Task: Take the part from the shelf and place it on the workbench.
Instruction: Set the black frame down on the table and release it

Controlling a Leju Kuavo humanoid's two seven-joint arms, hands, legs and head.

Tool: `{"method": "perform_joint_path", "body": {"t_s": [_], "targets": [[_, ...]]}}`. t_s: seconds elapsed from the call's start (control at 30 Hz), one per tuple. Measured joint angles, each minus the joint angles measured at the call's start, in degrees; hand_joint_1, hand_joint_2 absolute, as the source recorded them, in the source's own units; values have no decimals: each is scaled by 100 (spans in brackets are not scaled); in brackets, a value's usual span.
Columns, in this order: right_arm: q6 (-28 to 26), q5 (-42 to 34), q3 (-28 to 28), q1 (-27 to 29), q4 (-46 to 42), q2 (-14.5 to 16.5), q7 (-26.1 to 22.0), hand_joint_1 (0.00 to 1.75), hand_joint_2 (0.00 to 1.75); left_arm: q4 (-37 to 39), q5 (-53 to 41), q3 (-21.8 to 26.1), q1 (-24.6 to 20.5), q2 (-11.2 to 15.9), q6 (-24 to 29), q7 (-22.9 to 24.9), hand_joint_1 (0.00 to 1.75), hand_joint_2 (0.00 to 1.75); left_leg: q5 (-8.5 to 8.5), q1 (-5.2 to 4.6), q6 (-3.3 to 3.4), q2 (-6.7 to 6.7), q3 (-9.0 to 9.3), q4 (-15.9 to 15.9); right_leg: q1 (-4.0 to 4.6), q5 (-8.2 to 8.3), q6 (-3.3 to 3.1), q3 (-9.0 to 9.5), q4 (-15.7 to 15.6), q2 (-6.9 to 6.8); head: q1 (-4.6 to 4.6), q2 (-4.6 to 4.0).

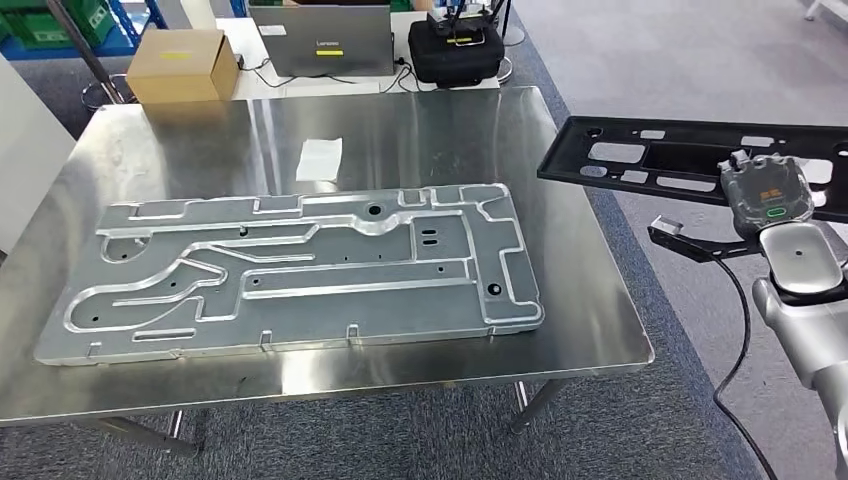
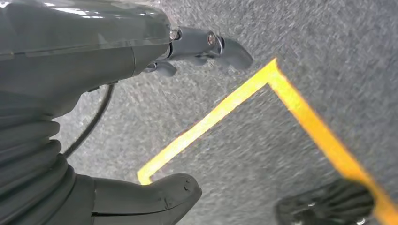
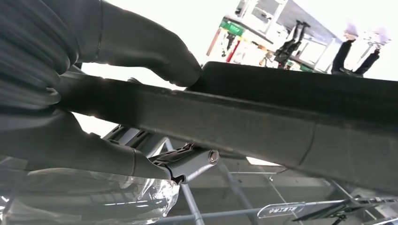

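Head view: the black part, a flat perforated frame, is held off the right edge of the workbench, at about 3 o'clock from the grey machined plate lying on it. You are in the carry step; the part is off the shelf but not yet over the bench top.

Right hand: closed on the part, thumb on one face, fingers on the other, the edge clamped between them. Grip looks firm.

Left hand: hangs above grey carpet with yellow tape, thumb and fingers apart, holding nothing.

Next move, as I judge it: you need to swing the part toward 9 o'clock over the bench and lower it flat. The machined plate takes most of the surface, so watch the landing spot; the long overhang may tip.
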Motion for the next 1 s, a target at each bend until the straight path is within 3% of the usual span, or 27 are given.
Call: {"method": "perform_joint_path", "body": {"t_s": [0.07,0.1,0.13,0.2,0.23,0.27,0.3,0.4,0.5,0.57,0.6,0.67,0.7,0.73,0.8,0.83,0.93,1.0], "targets": [[-15,-37,-17,43,0,3,2,175,175,0,18,4,-4,-1,11,4,0,175,-121,1,14,-5,109,2,-11,-505,22,-359,1,-11,1,0],[-17,-50,-26,66,0,5,2,175,175,0,19,4,0,-1,12,5,0,175,-179,-4,13,-10,168,5,-8,-531,16,-458,-154,-15,1,0],[-27,-75,-31,85,0,9,-1,175,175,0,19,5,7,-2,14,7,0,175,-236,-12,10,-15,233,8,0,-324,-5,-502,-408,-15,2,0],[-134,-239,-64,118,1,47,-58,175,175,6,10,6,25,-18,20,32,0,175,-339,-29,-11,-29,328,19,48,498,-92,-514,-1055,-9,-4,0],[-235,-385,-104,133,-3,111,-122,175,175,10,-9,6,22,-28,27,64,0,175,-386,-34,-33,-39,345,28,74,817,-140,-515,-1282,4,1,0],[-343,-516,-155,146,-19,228,-203,175,175,15,-38,3,20,-37,36,111,0,175,-406,-43,-65,-45,349,52,97,1030,-188,-523,-1419,16,9,0],[-428,-569,-193,147,-48,437,-270,175,175,17,-71,-8,14,-42,46,165,0,175,-409,-55,-103,-39,352,90,112,1092,-223,-529,-1457,39,18,0],[-404,-232,-96,120,-121,1384,-240,175,175,15,-128,-97,-21,-15,71,284,0,175,-519,-48,-226,31,278,327,42,1217,-303,-468,-1511,104,28,0],[-195,211,277,171,-87,2414,73,175,175,15,-140,-215,-127,-16,79,244,0,175,-1044,64,-399,68,-169,1197,-2,1215,-340,-463,-1519,130,-27,0],[-69,352,603,253,19,3003,238,175,175,15,-146,-292,-158,-22,79,173,0,175,-1224,147,-500,86,-447,1633,-13,1195,-332,-466,-1511,114,-36,0],[-40,378,751,298,97,3231,299,175,175,15,-146,-322,-157,-25,79,146,0,175,-1136,177,-546,97,-445,1558,-19,1177,-318,-454,-1506,94,-40,0],[-32,368,976,376,278,3590,382,175,175,16,-147,-373,-140,-29,79,121,0,175,-684,223,-625,125,-163,850,-32,1124,-280,-411,-1492,28,-48,0],[-37,334,1046,396,367,3726,394,175,175,16,-148,-397,-132,-31,79,130,0,175,-517,224,-632,135,-11,471,-31,1099,-258,-396,-1486,-10,-52,0],[-39,293,1097,404,452,3839,387,175,175,17,-148,-420,-126,-33,78,151,0,175,-418,218,-597,144,104,197,-27,1078,-235,-397,-1481,-40,-55,0],[-40,228,1176,413,603,4022,360,175,175,18,-151,-462,-103,-37,69,231,0,175,-390,201,-496,147,158,44,-4,1048,-200,-410,-1471,-68,-57,0],[-37,214,1211,418,677,4098,349,175,175,19,-153,-486,-91,-39,64,269,0,175,-362,206,-466,151,165,39,4,1041,-212,-414,-1468,-65,-54,0],[-23,197,1293,423,886,4286,326,175,175,20,-161,-564,-92,-44,58,333,0,175,-350,198,-448,156,178,30,6,1029,-285,-385,-1488,-57,-52,0],[-29,176,1310,410,1000,4379,321,175,175,20,-163,-595,-105,-43,59,340,0,175,-376,188,-409,154,194,30,1,1018,-291,-349,-1523,-61,-52,0]]}}
